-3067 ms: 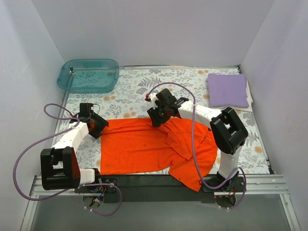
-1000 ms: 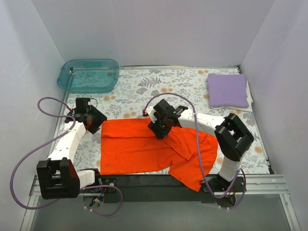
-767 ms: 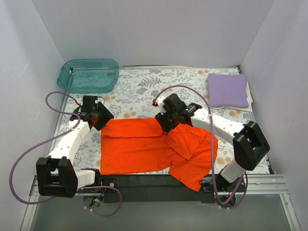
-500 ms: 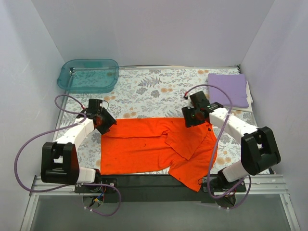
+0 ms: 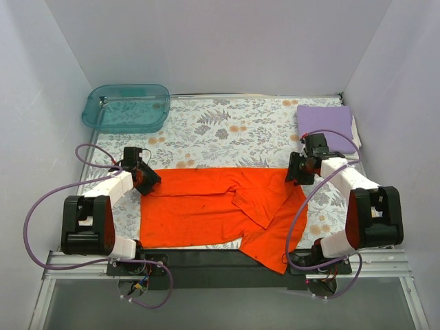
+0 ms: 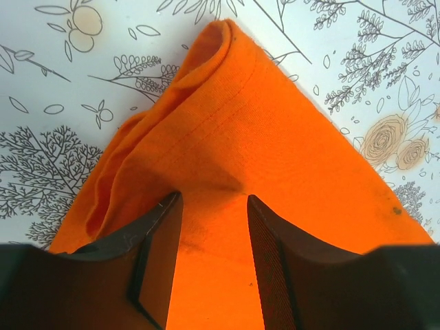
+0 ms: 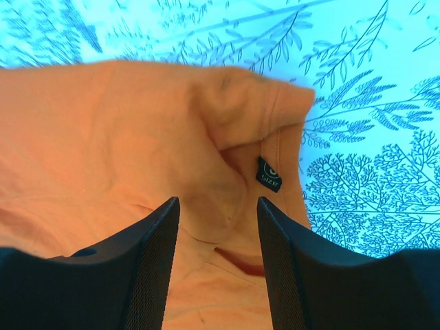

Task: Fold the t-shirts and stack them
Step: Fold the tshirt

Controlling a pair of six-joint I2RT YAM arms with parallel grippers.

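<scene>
1. So, the orange t-shirt lies spread across the near half of the table. Its far edge is drawn in a pretty straight line between the two grippers.
2. The left gripper is at the shirt's far-left corner. In the wrist view its fingers are still apart with orange cloth lying unpinched below and between them, so it's only closing on that corner, not holding it yet. Past the fingers, the tip of the corner is rolled over on itself and rests on the flowery tabletop.
3. The right gripper is at the far-right end of that same edge. Its fingers are part open around a thick fold of orange cloth, not gripping it yet. A small dark label shows on the fabric just beside the fold.
4. The shirt isn't flat, though. A flap lies folded over on its right part, and the near-right corner droops past the table's near edge.
5. The lavender t-shirt sits folded into a neat square in the far-right corner of the table. It's just beyond the right gripper and apart from the orange one.
6. The teal tub is off in the far-left corner, well apart from both shirts.
</scene>
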